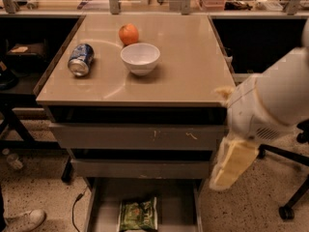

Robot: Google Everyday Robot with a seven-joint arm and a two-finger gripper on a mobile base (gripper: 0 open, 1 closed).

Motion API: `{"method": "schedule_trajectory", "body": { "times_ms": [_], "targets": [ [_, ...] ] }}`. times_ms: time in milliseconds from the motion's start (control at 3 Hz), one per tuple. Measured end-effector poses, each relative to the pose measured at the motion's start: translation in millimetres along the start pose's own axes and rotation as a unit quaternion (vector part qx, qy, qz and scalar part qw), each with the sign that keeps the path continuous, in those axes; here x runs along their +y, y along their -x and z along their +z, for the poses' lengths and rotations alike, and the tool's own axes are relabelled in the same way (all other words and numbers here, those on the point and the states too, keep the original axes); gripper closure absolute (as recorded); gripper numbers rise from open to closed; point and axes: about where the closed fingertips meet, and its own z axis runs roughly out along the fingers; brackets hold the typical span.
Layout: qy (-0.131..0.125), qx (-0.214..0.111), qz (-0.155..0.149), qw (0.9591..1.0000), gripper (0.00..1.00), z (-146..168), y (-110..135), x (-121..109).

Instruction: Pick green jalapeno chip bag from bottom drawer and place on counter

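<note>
The green jalapeno chip bag (139, 214) lies flat in the open bottom drawer (104, 202), near the bottom edge of the camera view. The counter (188, 66) is the beige top of the grey drawer unit. My arm comes in from the right, and its pale gripper (231, 166) hangs down beside the unit's right side, at the height of the middle drawers, above and to the right of the bag. It holds nothing that I can see.
On the counter stand a white bowl (140, 58), an orange (128, 34) behind it and a blue can (80, 59) lying on its side at the left. An office chair base (289, 197) is at the right. A shoe (21, 221) is at the lower left.
</note>
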Motion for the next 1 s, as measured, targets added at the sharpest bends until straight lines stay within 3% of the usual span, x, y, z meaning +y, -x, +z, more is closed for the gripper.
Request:
{"method": "schedule_trajectory", "body": {
  "times_ms": [333,1000],
  "targets": [
    [0.038,-0.019,-0.002,0.9991,0.0,73.9,2.3,32.7],
    [0.045,-0.026,-0.005,0.9987,0.0,101.6,1.2,48.9]
  ]
}}
